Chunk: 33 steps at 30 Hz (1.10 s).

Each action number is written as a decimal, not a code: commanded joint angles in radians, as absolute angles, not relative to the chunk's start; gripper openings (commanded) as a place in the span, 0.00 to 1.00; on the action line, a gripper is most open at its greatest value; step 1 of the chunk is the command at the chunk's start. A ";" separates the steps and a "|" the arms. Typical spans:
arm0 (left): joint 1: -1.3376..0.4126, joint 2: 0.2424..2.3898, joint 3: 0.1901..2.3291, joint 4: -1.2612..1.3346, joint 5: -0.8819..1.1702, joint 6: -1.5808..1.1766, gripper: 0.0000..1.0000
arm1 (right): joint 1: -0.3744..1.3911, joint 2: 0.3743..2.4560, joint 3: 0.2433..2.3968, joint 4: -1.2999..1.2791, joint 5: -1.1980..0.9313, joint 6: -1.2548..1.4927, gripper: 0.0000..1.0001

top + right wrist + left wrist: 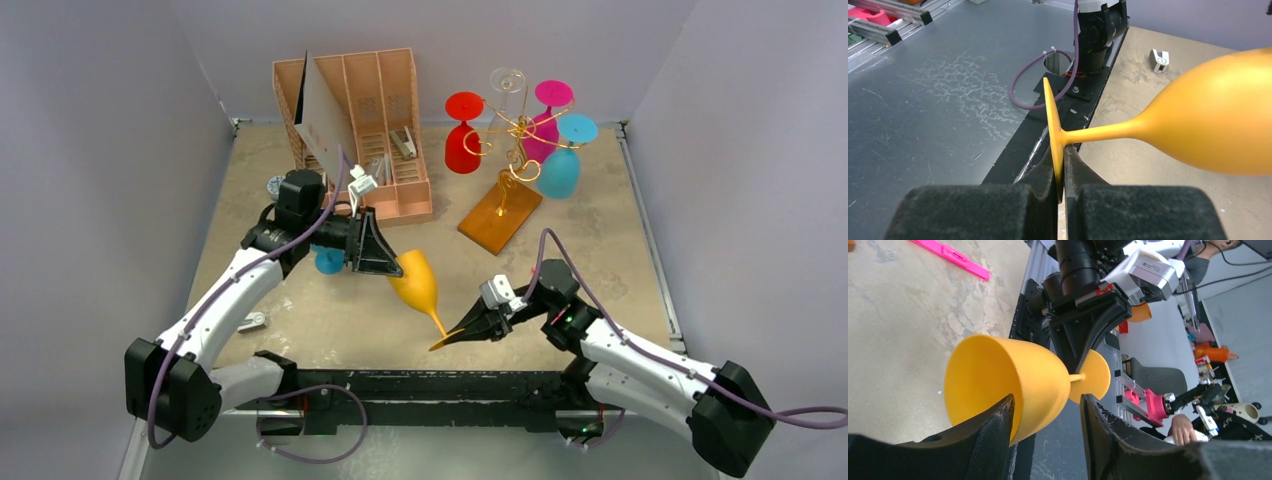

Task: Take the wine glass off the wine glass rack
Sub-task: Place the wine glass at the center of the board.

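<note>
The yellow wine glass [418,285] hangs tilted above the table, off the wine glass rack [510,130], whose gold wire arms stand on a wooden base [500,212]. My right gripper [452,337] is shut on the glass's foot; the right wrist view shows the thin foot disc [1052,125] pinched between the pads at my right gripper [1060,172]. My left gripper [392,264] is open at the bowl's rim. In the left wrist view the bowl [1008,377] has its wall between the spread fingers of my left gripper [1048,415], with a gap to the right finger.
Red [463,135], magenta [545,125] and cyan [562,160] glasses hang on the rack. A pink-tan file organiser [355,130] stands at the back left. A blue object [328,262] lies under my left gripper. A small white part [255,321] lies near the left arm.
</note>
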State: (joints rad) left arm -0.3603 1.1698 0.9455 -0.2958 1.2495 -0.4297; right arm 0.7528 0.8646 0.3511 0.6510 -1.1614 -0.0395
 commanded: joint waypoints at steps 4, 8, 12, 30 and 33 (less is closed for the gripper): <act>-0.390 1.118 0.911 -0.212 1.401 -0.465 0.40 | 0.758 0.884 0.365 0.688 -1.154 -0.064 0.00; -0.480 1.108 0.941 -0.297 1.378 -0.368 0.29 | 0.758 0.897 0.375 0.649 -1.130 -0.092 0.00; -0.511 1.110 0.955 -0.338 1.358 -0.332 0.02 | 0.758 0.906 0.397 0.564 -1.108 -0.133 0.00; -0.512 1.075 1.075 -0.599 1.106 -0.178 0.00 | 0.758 0.866 0.405 0.521 -1.034 -0.126 0.47; -0.512 1.065 1.099 -0.647 1.020 -0.157 0.00 | 0.758 0.848 0.385 0.564 -0.986 -0.103 0.54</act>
